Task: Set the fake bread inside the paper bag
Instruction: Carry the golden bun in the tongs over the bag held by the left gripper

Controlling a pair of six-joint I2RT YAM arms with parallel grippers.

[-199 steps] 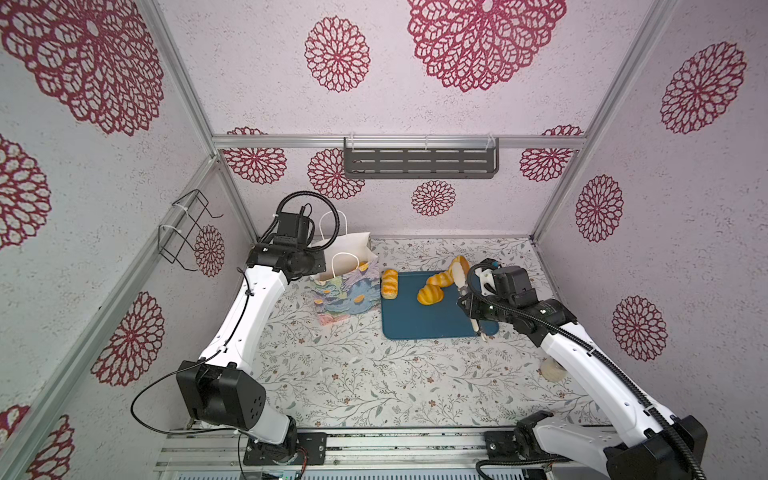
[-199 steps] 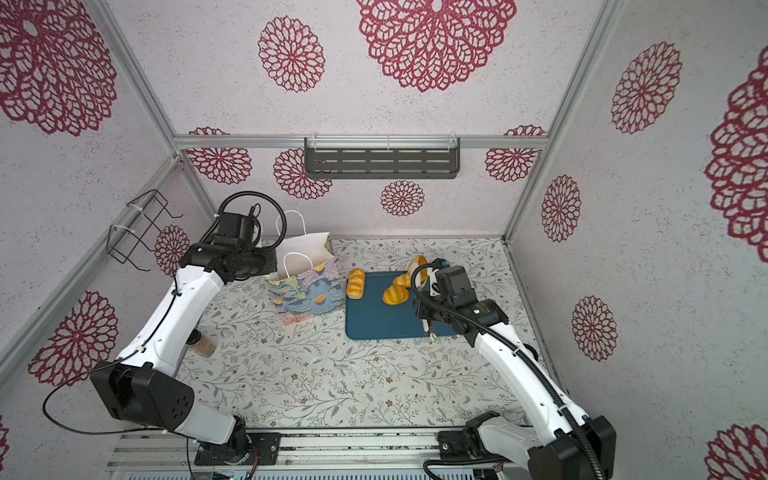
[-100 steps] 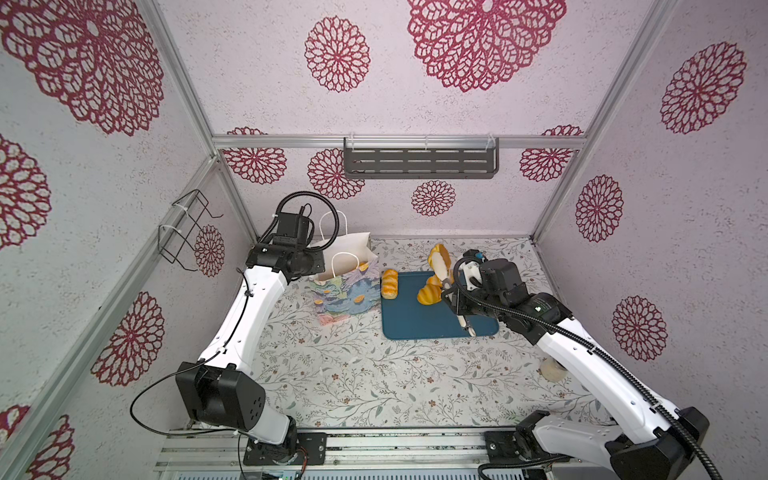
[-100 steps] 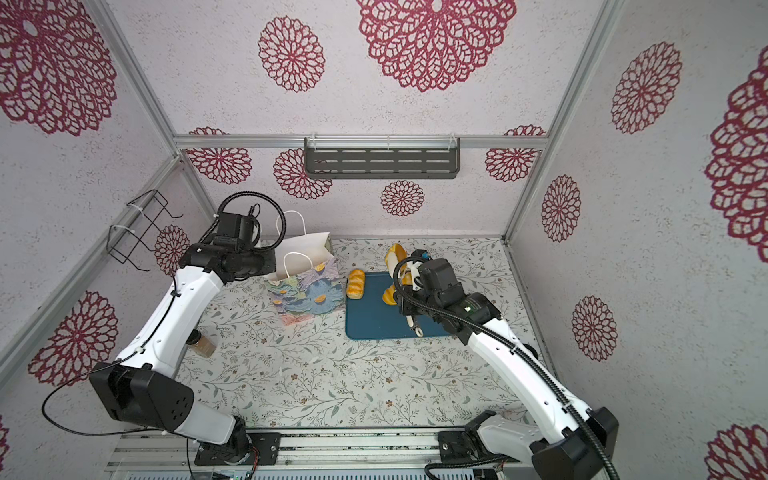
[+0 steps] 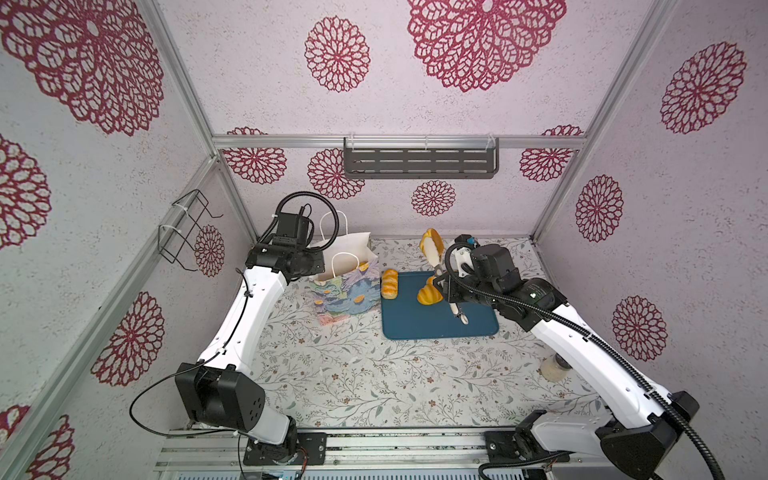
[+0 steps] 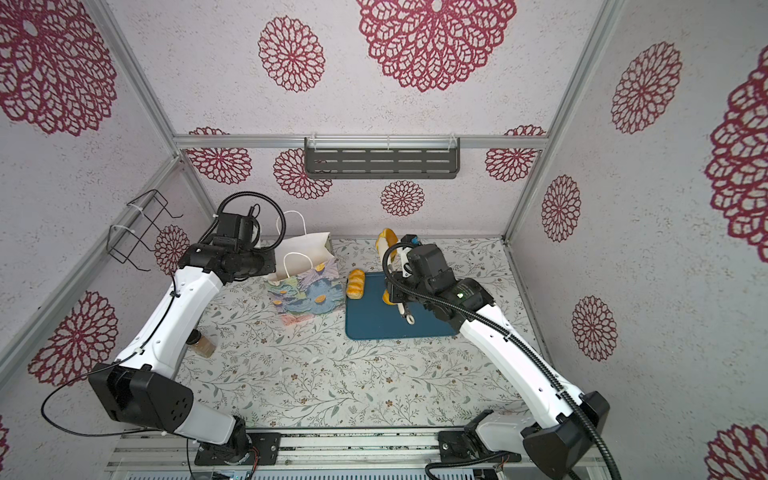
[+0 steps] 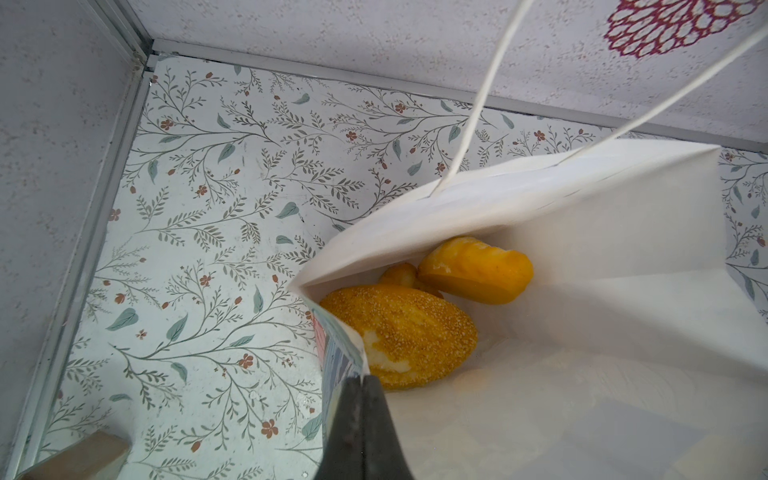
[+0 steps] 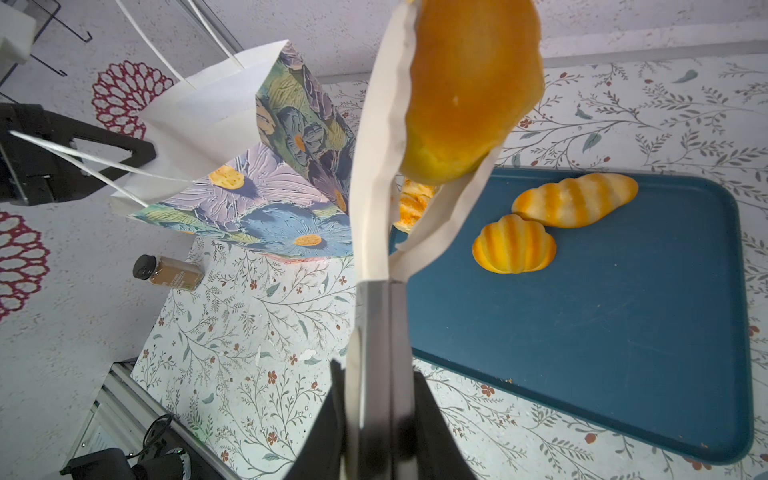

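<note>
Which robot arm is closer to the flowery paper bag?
Left. The left gripper pinches the rim of the paper bag; the right gripper, shut on tongs carrying a bread, is apart from it.

Rosette-patterned walls (image 5: 257,104), leafy-print tabletop (image 5: 353,374)

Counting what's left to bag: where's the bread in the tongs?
In both top views the bread hangs in tongs held by the right gripper, raised near the far edge of the tray, right of the paper bag.

paper bag (image 5: 349,291): flowery, standing up, open
bread (image 7: 399,340): three yellow pieces inside bag
striped roll (image 5: 390,283): just beside bag
</note>
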